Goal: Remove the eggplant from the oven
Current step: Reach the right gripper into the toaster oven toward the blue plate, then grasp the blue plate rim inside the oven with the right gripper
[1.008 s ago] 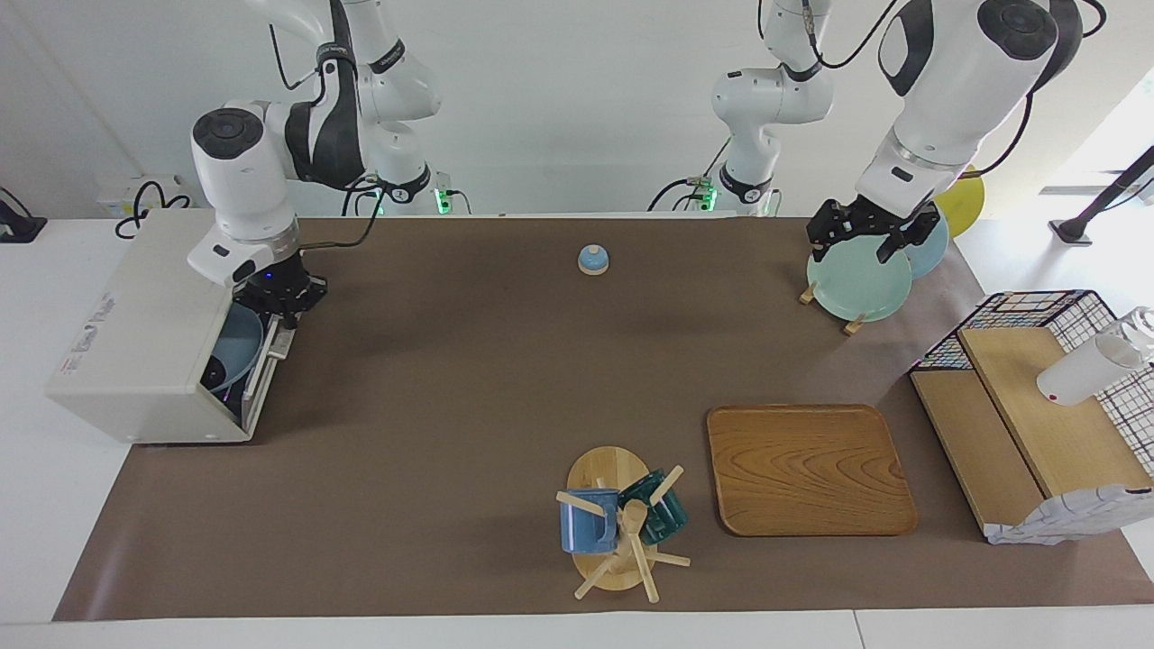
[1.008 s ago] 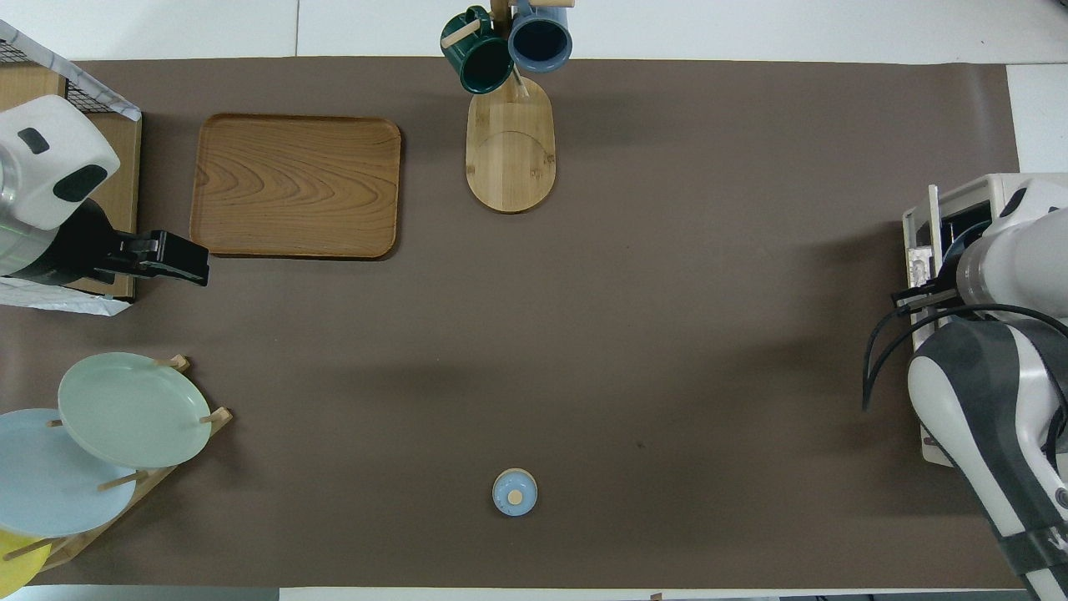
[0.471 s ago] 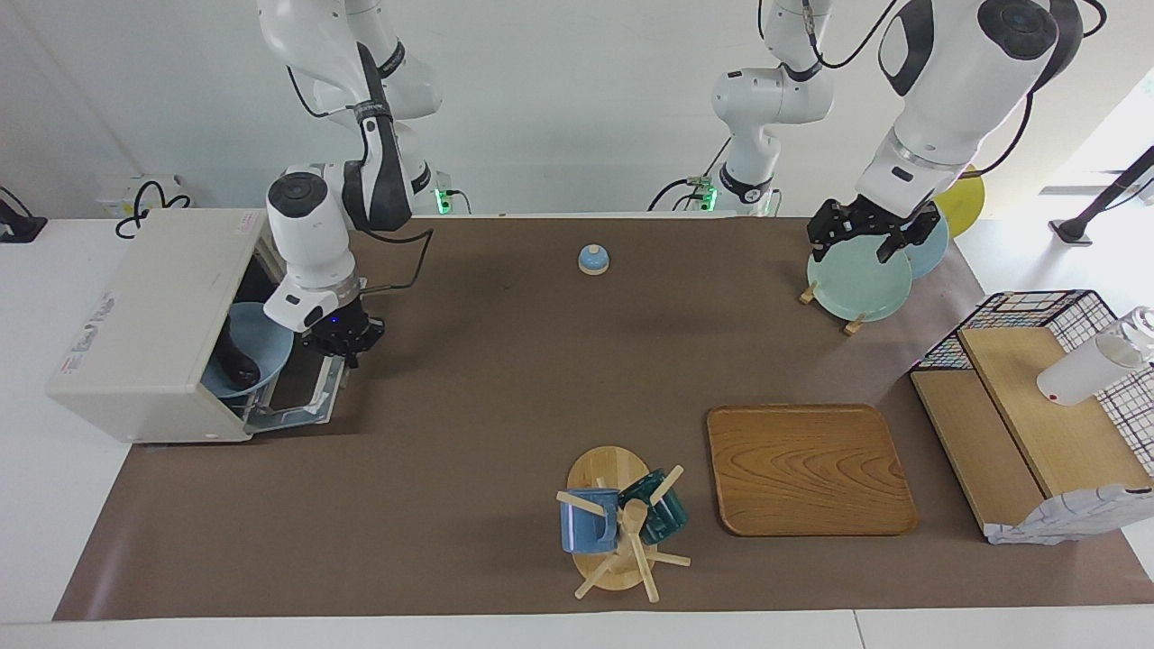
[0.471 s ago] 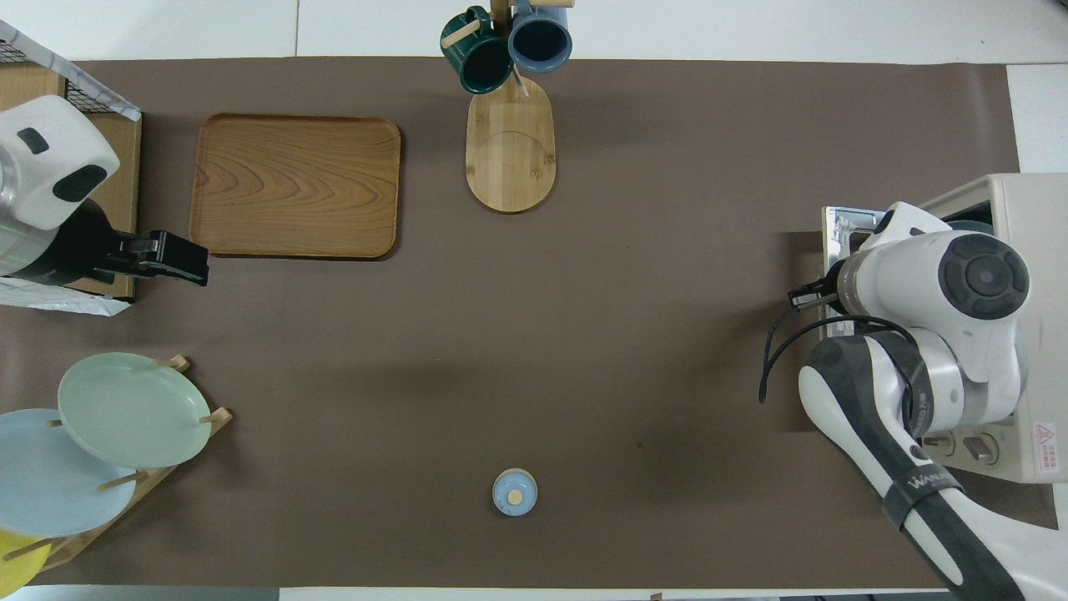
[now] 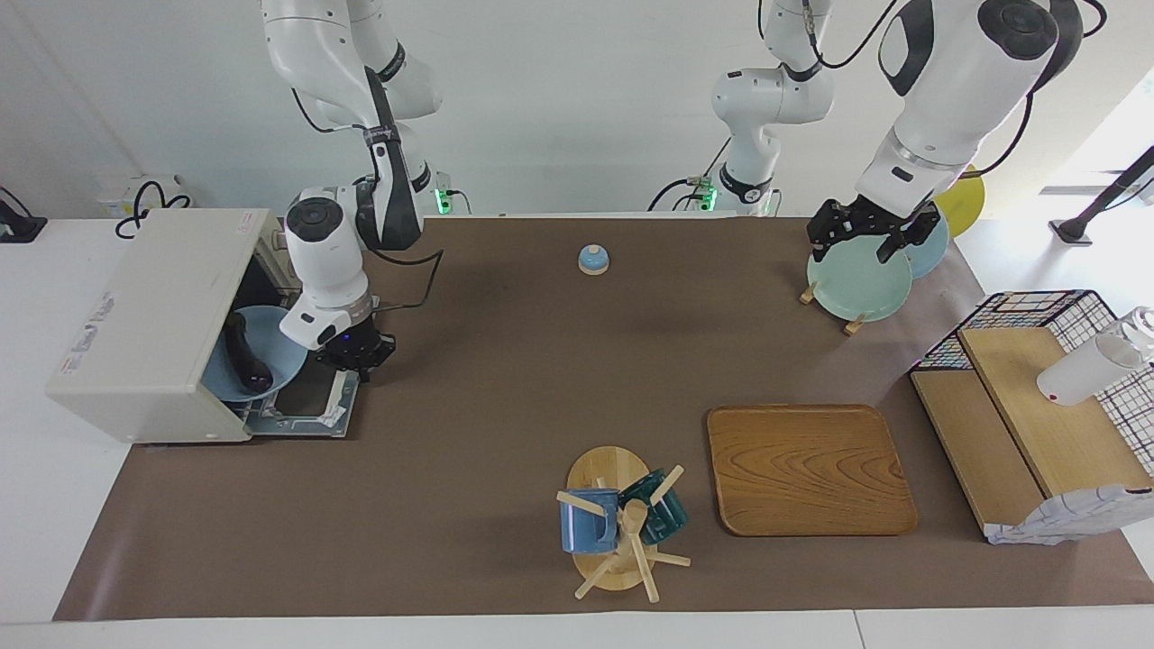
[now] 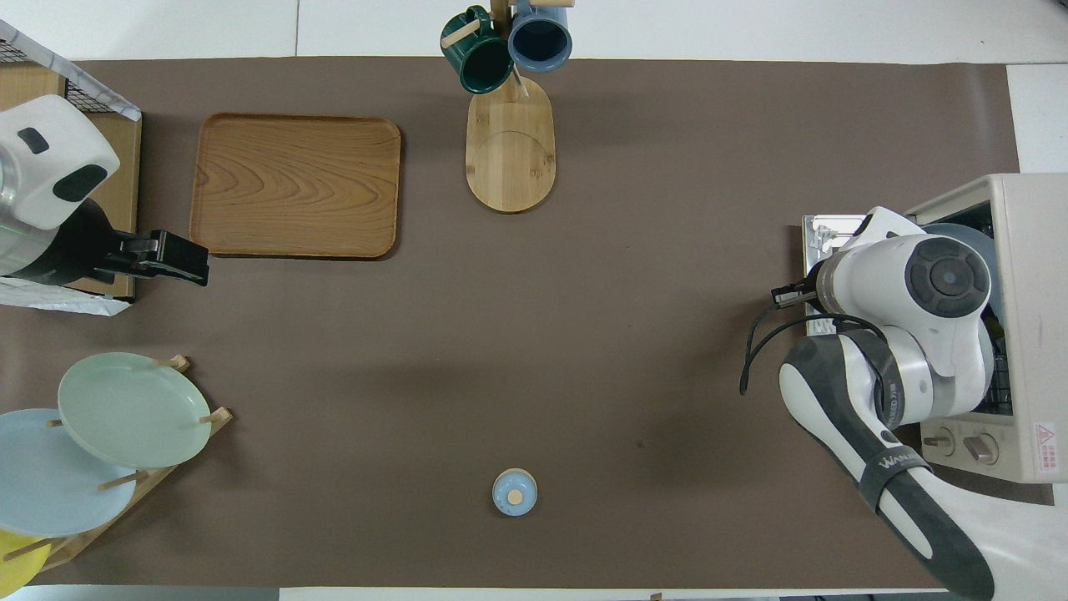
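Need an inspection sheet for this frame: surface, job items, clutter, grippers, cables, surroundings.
Surface: brown mat covers the table.
Job's things: oven at the right arm's end, door dropped open; eggplant lies on a blue plate inside.
Clutter: wooden tray, mug stand, plate rack, small bell, wire basket.
Grippers: right gripper at the open door's edge; left gripper waits over the plate rack.
Cables: black cable loops from the right arm.
Surroundings: white wall, wall socket with cables, black stand.

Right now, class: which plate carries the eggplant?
The light blue plate in the open oven holds the eggplant; the rack plates stand bare.
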### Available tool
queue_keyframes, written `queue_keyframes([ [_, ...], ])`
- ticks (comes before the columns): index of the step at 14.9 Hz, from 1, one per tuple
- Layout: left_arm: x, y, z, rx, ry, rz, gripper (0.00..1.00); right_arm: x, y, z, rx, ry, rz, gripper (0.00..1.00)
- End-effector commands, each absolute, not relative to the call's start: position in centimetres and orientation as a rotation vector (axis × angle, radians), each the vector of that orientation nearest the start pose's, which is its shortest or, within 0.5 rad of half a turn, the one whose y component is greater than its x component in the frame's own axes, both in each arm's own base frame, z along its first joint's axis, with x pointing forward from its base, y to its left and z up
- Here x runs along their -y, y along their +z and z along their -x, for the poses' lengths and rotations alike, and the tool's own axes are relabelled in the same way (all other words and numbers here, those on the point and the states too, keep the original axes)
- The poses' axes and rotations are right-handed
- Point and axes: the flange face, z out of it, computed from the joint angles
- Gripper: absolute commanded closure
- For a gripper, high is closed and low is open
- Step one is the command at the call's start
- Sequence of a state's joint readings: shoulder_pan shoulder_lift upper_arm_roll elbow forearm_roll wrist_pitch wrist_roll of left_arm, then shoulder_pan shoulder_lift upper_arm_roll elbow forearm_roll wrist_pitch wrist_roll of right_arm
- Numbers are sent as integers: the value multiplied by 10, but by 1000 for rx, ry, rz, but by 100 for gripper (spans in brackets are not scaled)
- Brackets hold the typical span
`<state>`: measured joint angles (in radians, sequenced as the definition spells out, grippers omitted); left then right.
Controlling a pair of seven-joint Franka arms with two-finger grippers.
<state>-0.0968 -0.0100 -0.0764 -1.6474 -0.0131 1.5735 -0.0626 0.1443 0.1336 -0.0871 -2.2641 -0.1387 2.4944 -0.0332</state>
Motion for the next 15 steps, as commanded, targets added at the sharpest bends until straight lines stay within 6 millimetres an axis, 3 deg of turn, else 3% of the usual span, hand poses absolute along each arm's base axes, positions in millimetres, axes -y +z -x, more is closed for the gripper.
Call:
queue_keyframes([
  [1, 94, 599, -535, -175, 100, 3149, 0, -39, 307, -543, 254, -169, 3226, 100],
  [3, 94, 599, -535, -173, 100, 3149, 0, -62, 324, -549, 277, -154, 3203, 100],
  [5, 94, 598, -535, -173, 102, 3149, 0, -64, 363, -562, 267, -67, 3219, 100],
  [6, 94, 598, -535, -173, 102, 3149, 0, -61, 383, -568, 256, -11, 3228, 90],
  [7, 94, 599, -535, -173, 100, 3149, 0, -59, 402, -567, 247, 27, 3232, 74],
  [9, 94, 598, -535, -173, 102, 3149, 0, -45, 422, -560, 229, 60, 3249, 68],
  [12, 94, 599, -535, -173, 100, 3149, 0, -5, 414, -552, 222, 133, 3247, 68],
  [15, 94, 598, -535, -173, 102, 3149, 0, 16, 398, -538, 270, 127, 3236, 72],
])
